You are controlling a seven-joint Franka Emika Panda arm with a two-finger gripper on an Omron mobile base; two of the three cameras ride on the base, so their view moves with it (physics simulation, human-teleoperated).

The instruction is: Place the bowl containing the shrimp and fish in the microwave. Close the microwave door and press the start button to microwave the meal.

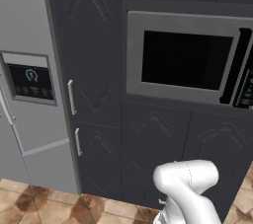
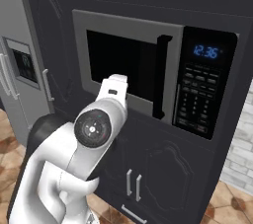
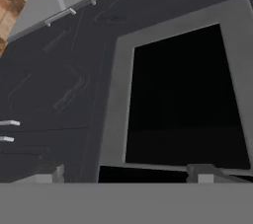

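The built-in silver-grey microwave point(image 1: 185, 60) point(image 2: 148, 75) sits in a dark cabinet wall. Its door point(image 2: 123, 70) is shut, with the black window point(image 3: 185, 94) dark and the black bar handle point(image 2: 160, 77) point(image 1: 236, 65) at its right. The dark control strip point(image 2: 200, 87) shows a lit clock. My gripper point(image 3: 128, 173) hovers in front of the door, open, its fingertips point(image 3: 49, 172) spread wide with nothing between them. My wrist point(image 2: 116, 90) reaches toward the door's lower left. The bowl, shrimp and fish are out of view.
A grey fridge point(image 1: 29, 94) with a dispenser panel stands to the left. Dark cabinet doors point(image 1: 153, 154) with small silver handles surround the microwave, above and below. Brown floor tiles point(image 1: 39, 203) lie in front of them.
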